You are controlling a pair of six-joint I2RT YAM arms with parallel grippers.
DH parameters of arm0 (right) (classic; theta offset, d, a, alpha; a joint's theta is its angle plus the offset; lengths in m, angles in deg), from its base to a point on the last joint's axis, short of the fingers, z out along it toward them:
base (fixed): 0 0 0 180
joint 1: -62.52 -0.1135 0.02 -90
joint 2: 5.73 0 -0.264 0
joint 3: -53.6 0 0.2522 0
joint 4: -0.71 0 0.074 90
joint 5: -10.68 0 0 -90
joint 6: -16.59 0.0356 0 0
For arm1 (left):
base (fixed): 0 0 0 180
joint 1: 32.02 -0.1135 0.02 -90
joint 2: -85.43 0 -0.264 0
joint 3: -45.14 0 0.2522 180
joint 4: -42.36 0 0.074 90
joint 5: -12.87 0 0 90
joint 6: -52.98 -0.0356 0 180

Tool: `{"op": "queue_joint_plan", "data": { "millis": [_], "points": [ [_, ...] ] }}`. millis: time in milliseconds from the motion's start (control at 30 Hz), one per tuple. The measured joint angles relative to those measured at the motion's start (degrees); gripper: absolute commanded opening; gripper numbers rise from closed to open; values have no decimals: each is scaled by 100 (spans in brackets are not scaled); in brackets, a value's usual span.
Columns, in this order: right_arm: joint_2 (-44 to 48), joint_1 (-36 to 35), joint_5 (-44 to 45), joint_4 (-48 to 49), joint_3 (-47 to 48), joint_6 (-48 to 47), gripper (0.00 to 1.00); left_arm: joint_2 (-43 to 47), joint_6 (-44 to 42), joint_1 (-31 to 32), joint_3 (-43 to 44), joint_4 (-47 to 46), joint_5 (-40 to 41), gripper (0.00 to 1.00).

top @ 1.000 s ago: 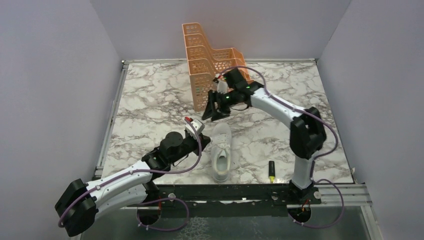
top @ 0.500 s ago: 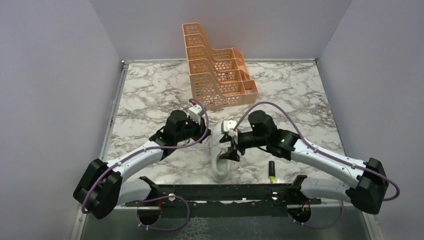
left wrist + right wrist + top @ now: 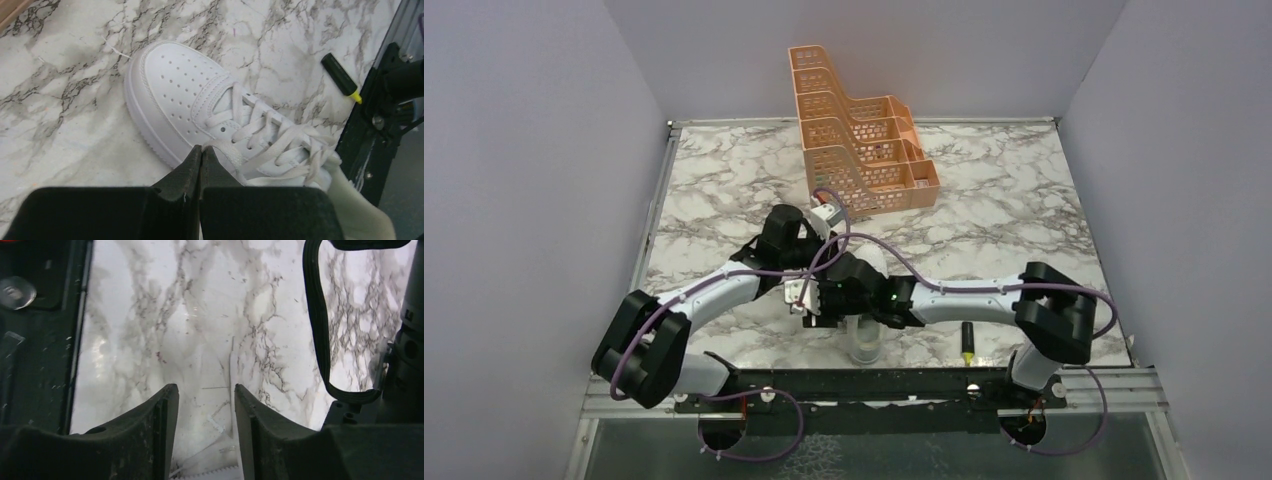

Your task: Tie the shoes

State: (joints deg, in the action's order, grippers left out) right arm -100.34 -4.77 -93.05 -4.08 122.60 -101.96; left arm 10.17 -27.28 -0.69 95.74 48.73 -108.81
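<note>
White sneaker [image 3: 186, 95] is sitting upright on its sole on the marble table [image 3: 1024, 200]. Its toe is pointing at the orange rack [image 3: 864, 150] well beyond it, its heel is lying close to the black rail [image 3: 904, 378], and a yellow highlighter [image 3: 967, 342] is lying near the heel on the right. Laces [image 3: 280, 142] are looking threaded but loose and bunched over the tongue with no bow showing, so I'm judging this as the grab-the-lace-ends step, early in the tie. Left gripper [image 3: 200, 150] is hovering at the sneaker's left flank by the lower eyelets, fingers pressing together; a strand is running right up to the tips, but I can't tell if it's pinched. Right gripper [image 3: 206, 390] is reaching across to the sneaker's left side, fingers standing partly spread with a thin white lace strand between them. Next move is calling for the right to close on that strand, without snagging the black cable loop [image 3: 314, 330] beside it. Top view is showing both arms crossing over the sneaker and hiding most of it. Only the left wrist view is giving toe, eyelets and laces. Right wrist view is showing that lace strand beside the right-hand finger, and a white sliver at its bottom edge I can't identify.
</note>
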Motion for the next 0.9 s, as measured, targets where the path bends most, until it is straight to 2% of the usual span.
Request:
{"op": "queue_joint_plan", "data": {
  "millis": [133,367,433,667,767,900],
  "points": [
    [-535,-87,713,-96,402,4,43,-376,-304,-188,170,192,-107,0],
    [-1110,-140,1399,-219,715,-151,44,-931,-444,-297,546,455,-715,0],
    [-1222,-140,1480,-212,750,-186,48,-1097,-481,-293,656,459,-896,0],
    [-1517,-136,1644,-273,1075,-306,49,-1681,-636,-409,1003,638,-1300,0],
    [-1644,-136,1617,-267,1137,-297,53,-1910,-662,-463,1156,758,-1484,0],
    [-1840,-127,1596,-282,1250,-94,55,-2135,-658,-540,1381,957,-1735,0]
  ]
}}
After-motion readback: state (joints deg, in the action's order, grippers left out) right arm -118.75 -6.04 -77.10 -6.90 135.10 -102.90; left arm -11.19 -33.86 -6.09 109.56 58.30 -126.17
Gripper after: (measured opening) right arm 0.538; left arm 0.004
